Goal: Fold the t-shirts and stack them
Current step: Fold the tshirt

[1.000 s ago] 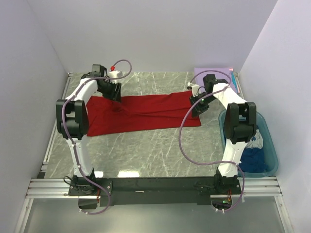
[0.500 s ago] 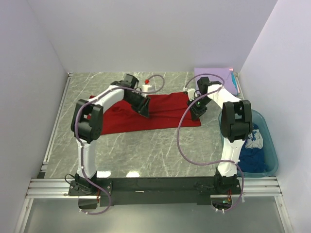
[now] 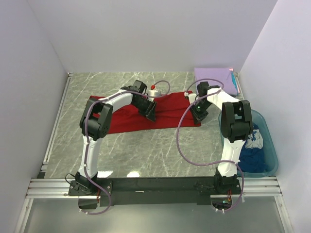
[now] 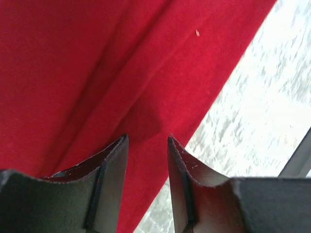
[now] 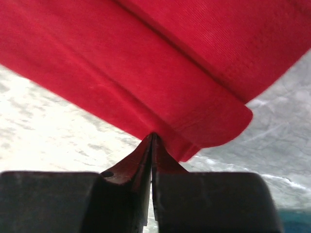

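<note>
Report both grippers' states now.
Left gripper: open, jaws apart over the red t-shirt.
Right gripper: closed, pinching the red t-shirt's edge.

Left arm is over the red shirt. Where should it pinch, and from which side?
Pinch the red t-shirt at its near folded edge, where the layered ridge runs between the left gripper's open fingers. Come in from the bare table side, low. The right gripper is shut on the right-end hem.
</note>
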### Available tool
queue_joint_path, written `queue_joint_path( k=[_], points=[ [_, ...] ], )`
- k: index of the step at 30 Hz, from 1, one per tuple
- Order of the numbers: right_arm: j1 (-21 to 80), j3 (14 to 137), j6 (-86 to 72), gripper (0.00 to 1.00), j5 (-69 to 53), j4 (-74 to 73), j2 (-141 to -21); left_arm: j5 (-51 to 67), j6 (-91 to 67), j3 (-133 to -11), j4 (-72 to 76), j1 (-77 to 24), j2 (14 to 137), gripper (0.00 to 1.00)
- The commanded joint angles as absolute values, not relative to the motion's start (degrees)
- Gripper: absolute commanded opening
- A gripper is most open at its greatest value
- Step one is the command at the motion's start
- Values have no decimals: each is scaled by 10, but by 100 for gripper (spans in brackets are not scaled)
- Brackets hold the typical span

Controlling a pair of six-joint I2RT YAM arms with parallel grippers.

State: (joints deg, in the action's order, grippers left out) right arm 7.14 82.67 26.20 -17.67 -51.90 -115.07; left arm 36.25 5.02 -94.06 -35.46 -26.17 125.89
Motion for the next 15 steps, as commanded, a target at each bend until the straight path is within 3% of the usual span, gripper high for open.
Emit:
queue_joint_path(
  k=[1,15],
  points=[
    [65,810,248,6,-129,-484,-1130,350,16,-965,-313,-257,1274,44],
    [65,819,236,1,-76,-481,-1155,386,-54,-979,-291,-195,1274,43]
  ],
)
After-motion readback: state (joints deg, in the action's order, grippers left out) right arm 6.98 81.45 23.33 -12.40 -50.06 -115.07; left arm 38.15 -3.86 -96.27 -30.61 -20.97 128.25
